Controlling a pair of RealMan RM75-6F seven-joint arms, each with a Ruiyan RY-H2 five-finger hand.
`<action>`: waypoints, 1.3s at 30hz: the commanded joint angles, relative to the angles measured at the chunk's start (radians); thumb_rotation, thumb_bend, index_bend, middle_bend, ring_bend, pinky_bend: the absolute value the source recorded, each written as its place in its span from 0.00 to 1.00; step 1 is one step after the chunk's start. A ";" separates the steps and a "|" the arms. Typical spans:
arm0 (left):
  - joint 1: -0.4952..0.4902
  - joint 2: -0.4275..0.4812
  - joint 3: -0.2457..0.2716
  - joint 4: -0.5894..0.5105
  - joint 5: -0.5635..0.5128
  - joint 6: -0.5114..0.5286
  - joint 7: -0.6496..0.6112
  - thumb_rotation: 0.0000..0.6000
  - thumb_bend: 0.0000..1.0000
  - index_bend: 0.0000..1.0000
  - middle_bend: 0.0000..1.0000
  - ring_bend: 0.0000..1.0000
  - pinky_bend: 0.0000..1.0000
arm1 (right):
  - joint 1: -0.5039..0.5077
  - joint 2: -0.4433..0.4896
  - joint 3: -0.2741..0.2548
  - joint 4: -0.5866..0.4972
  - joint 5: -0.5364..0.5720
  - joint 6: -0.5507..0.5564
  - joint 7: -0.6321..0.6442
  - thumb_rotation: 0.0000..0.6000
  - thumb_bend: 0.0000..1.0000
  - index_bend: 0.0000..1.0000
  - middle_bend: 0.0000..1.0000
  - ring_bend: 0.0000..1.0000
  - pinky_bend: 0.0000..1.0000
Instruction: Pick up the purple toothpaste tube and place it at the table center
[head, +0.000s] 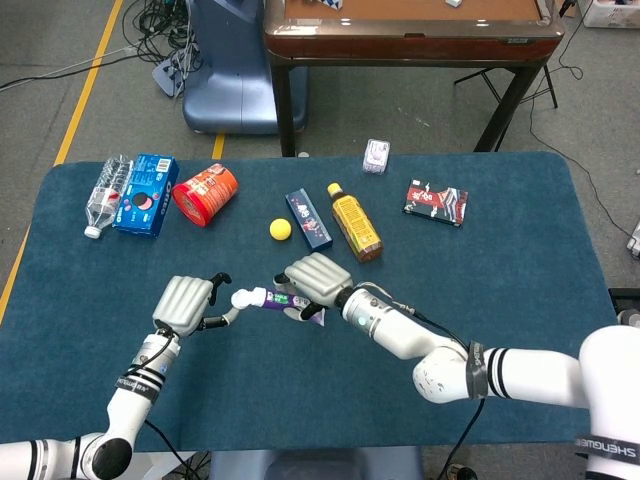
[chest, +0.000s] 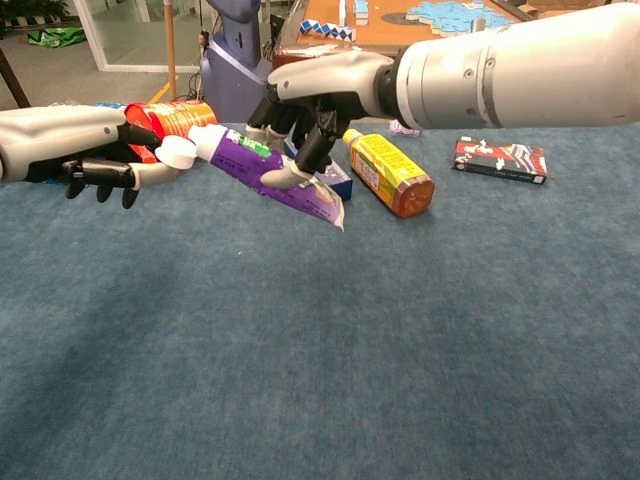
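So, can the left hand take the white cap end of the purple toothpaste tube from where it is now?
Probably yes. The left hand is right at the white cap of the purple toothpaste tube, with nothing between them. The right hand holds the tube's body lifted off the table, leaving the cap end free.

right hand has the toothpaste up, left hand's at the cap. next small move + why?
Probably close the left hand on the white cap end. The right hand holds the purple toothpaste tube lifted off the table, cap pointing left, and a left finger already meets the cap. That looks like a handover setup, though contact is hard to confirm.
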 joint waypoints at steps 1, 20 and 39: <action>-0.004 0.001 0.001 -0.003 -0.004 0.001 -0.003 0.13 0.22 0.27 0.55 0.55 0.63 | 0.009 -0.008 -0.009 0.006 0.014 0.004 -0.013 1.00 0.84 1.00 0.91 0.73 0.51; -0.017 0.022 0.003 -0.035 0.017 0.063 -0.020 0.22 0.22 0.25 0.53 0.51 0.63 | 0.010 -0.011 -0.032 -0.021 0.045 0.047 -0.029 1.00 0.84 1.00 0.91 0.74 0.52; 0.187 0.255 -0.105 -0.106 0.139 -0.003 -0.800 0.00 0.12 0.00 0.14 0.14 0.32 | -0.209 -0.062 -0.084 -0.033 -0.304 0.214 0.210 1.00 0.84 1.00 0.91 0.74 0.57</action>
